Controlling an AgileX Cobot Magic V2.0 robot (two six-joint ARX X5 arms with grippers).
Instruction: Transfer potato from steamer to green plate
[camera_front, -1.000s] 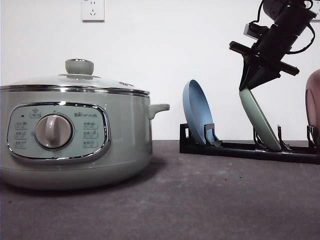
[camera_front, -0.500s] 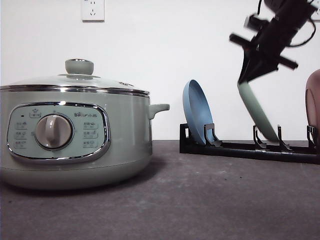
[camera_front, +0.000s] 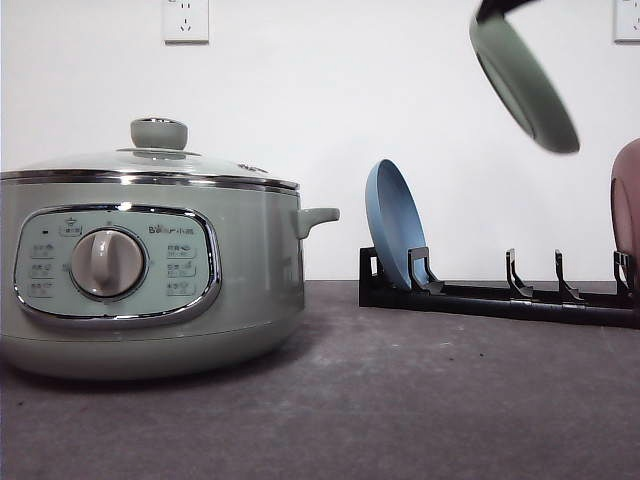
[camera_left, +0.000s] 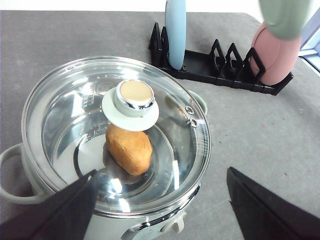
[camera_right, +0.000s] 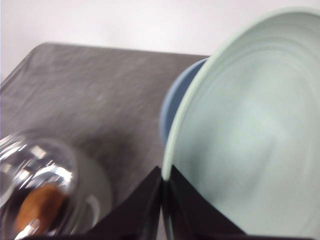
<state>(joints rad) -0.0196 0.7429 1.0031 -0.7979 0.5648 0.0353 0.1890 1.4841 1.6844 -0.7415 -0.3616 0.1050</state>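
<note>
Orange-brown, the potato (camera_left: 129, 149) is seen under the steamer's (camera_front: 150, 270) glass lid (camera_left: 117, 132). The green plate (camera_front: 523, 82) is pinched by the right gripper (camera_right: 164, 200) above the rack (camera_front: 495, 295). The left gripper (camera_left: 160, 200) is spread wide.

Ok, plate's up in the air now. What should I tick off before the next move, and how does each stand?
1. Grip on the green plate: ok. In the right wrist view the right gripper has its jaws closed on the rim.
2. Plate clear of the rack: ok. It hangs tilted, well above the slots.
3. Blue plate undisturbed: ok, standing in its slot.
4. Landing spot on the table: ok, bare surface between steamer and rack.
5. Steamer ready to empty: not ok. The glass lid is on, with the potato beneath it.
6. Left gripper free for the lid: ok, open above the steamer.
</note>
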